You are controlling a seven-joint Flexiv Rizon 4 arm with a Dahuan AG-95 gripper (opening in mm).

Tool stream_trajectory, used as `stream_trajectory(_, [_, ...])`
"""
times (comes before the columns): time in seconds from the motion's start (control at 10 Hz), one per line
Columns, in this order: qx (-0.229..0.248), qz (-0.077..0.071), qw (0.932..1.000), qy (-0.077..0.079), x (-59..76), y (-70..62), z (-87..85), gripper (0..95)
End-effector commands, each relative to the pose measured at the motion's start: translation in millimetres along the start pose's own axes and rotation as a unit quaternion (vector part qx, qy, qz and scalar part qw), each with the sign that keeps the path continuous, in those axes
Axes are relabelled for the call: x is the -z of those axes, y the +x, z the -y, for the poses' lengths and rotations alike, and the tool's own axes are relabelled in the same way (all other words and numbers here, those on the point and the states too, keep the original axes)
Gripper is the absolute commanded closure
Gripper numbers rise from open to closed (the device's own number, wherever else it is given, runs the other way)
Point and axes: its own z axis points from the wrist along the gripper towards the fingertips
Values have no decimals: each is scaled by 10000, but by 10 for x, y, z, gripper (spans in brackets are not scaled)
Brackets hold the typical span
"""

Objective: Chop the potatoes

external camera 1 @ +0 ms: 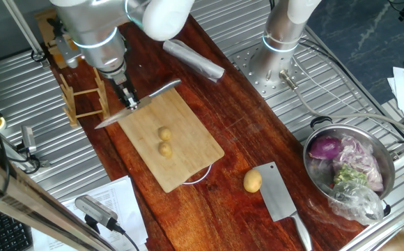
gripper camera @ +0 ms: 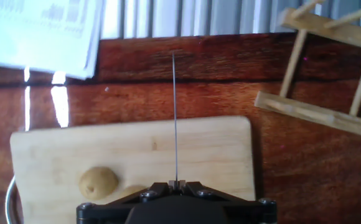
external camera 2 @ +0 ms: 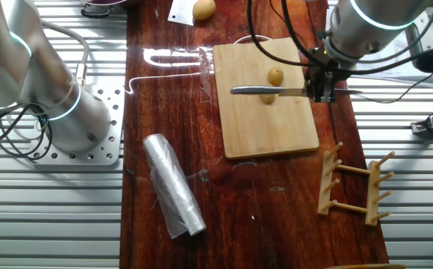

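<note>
gripper [external camera 1: 129, 99] clamped on knife [external camera 1: 150, 95] | potatoes [external camera 1: 164, 141] whole, side by side mid cutting board [external camera 1: 188, 157] | blade above board, beside them | no cuts yet, all chopping remains

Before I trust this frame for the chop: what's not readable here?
- Second of the potatoes: in the other fixed view the knife covers most of it; in the hand view the gripper body cuts it off at the bottom edge.
- Blade height over the cutting board: no view shows exactly how far the edge is clear of it.
- Fingers' grip on the blade: too small in both fixed views.
- Bowl contents: bagged, jumbled.
</note>
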Motion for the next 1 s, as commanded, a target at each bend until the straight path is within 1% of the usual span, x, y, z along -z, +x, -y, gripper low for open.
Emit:
stream_trajectory(0.1, [311, -6, 9995, -4, 4, 21, 10, 950])
stream_trajectory(0.2, [292, 18, 9996, -1, -42, 34, -77, 950])
stream_trajectory(0.4, [55, 49, 10000, 64, -167, 114, -433, 950])
stream_trajectory(0.5, [-5, 45, 9999, 105, -221, 168, -575, 950])
stream_trajectory(0.6, [33, 45, 9999, 129, -253, 210, -596, 950])
stream_trajectory(0.8, [199, 116, 9997, 127, -253, 210, -596, 950])
stream_trajectory(0.9, [357, 94, 9992, 139, -253, 210, -596, 950])
stream_trajectory(1.0, [478, 111, 9987, 145, -253, 210, -596, 950])
